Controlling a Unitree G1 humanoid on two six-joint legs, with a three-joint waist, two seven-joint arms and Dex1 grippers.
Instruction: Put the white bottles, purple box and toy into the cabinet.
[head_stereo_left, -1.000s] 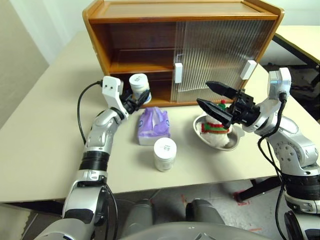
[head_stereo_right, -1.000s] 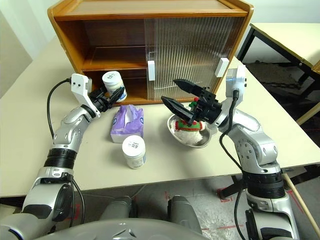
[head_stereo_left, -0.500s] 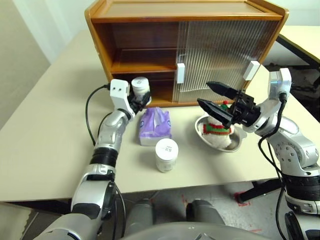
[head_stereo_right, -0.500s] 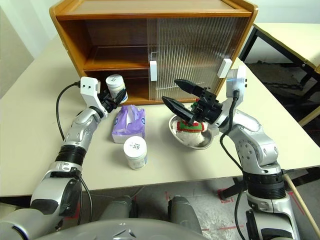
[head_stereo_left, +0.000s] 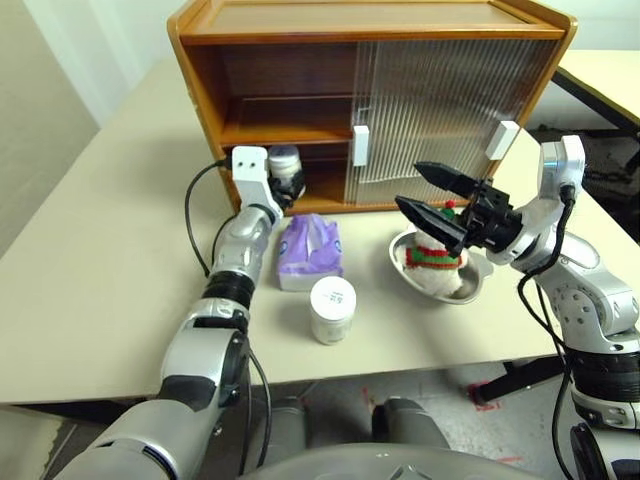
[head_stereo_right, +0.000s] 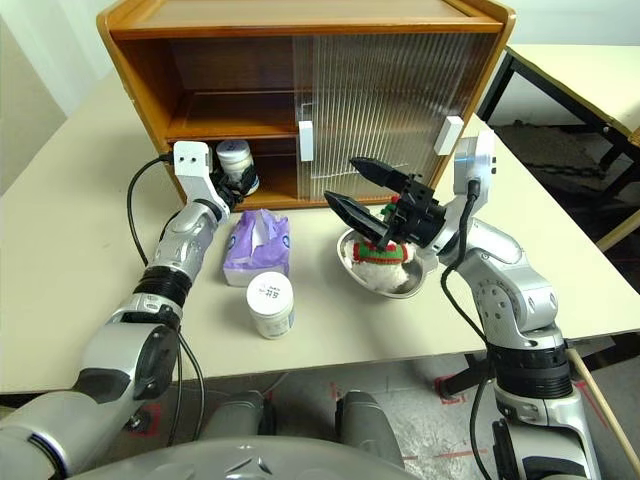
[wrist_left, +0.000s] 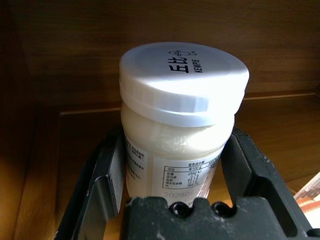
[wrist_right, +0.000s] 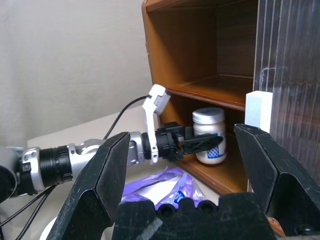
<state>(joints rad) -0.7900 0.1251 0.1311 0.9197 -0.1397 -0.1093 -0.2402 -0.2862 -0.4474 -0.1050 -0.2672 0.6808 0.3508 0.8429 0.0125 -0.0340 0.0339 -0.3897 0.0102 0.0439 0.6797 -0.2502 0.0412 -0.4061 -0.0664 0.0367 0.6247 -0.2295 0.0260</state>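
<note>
Left gripper (wrist_left: 172, 200) is gripping a squat white plastic jar with a wide white screw lid (wrist_left: 182, 125), jaws clamped on both sides of its body, and is holding it inside the open left half of the large orange-brown wooden cabinet (head_stereo_left: 200, 60), in the lower compartment under the inner shelf (head_stereo_left: 285, 130). Jar is sitting upright; can't tell whether its base is touching the cabinet floor. Right gripper (head_stereo_left: 428, 195) is hovering above the surface (head_stereo_left: 90, 260) with jaws spread wide and holding nothing, pointing toward the cabinet, just over the round steel bowl (head_stereo_left: 472, 290). Small white fluffy plush bear with a red-green striped scarf and hat (head_stereo_left: 432, 262) is lying in that bowl, in front of the ribbed translucent sliding doors (head_stereo_left: 440, 100) covering the cabinet's right half. Soft purple-lavender tissue pack with a crinkled plastic top (head_stereo_left: 308, 250) is lying on the surface just in front of the cabinet opening, beside the left forearm. Second squat white jar with a white lid (head_stereo_left: 331, 310) is standing upright on the surface just in front of the tissue pack, apart from it, nearer the robot.
</note>
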